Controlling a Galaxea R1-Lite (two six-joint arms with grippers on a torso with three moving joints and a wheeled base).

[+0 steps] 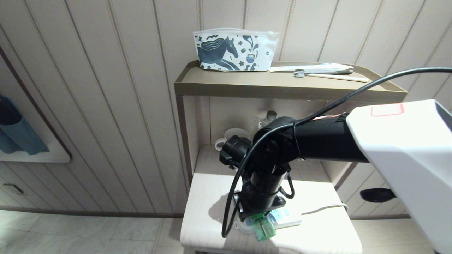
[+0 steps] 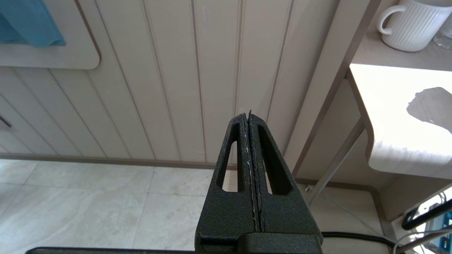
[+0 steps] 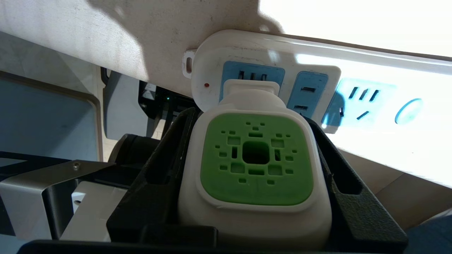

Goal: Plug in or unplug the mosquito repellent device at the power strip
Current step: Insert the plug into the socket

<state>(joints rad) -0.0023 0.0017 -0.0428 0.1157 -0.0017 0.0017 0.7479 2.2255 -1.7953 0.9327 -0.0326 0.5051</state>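
Fingers (image 3: 166, 148) of the right gripper (image 3: 254, 155) are clamped on both sides of the mosquito repellent device (image 3: 256, 158), black pads flat against its white shell. Right wrist view: green vented face points at the camera, white plug end meets the first light-blue socket face of the power strip (image 3: 268, 67). Prongs hidden; cannot tell how deep they sit. A small red dot and a hanging tab mark the strip's near end. Two more blue socket faces and a round button run along the strip, uncovered, in bright sun. Strip lies on the pale table (image 3: 106, 38), close to its edge, with floor and dark robot parts visible beyond.

Head view: right arm reaches down over the table (image 1: 317, 233). Right gripper (image 1: 260, 215) is low at the front of the tabletop, the green bottle of the mosquito repellent device (image 1: 264, 228) sticking out beneath it, near the front edge. Power strip (image 1: 287, 218) lies just behind, white cord (image 1: 325, 208) trailing right. Open tabletop left and right of the gripper. Upper shelf (image 1: 282, 88) carries a printed pouch (image 1: 233, 49) and a toothbrush (image 1: 328, 74); a white mug (image 1: 231, 137) stands under it, well behind the arm.

Left wrist view: left gripper (image 2: 250, 116) has its fingers pressed together, empty, hanging off the table's left side over tiled floor (image 2: 88, 204), facing panelled wall. Table's rounded corner (image 2: 406, 155) and the mug (image 2: 409, 24) show to one side, apart from it.
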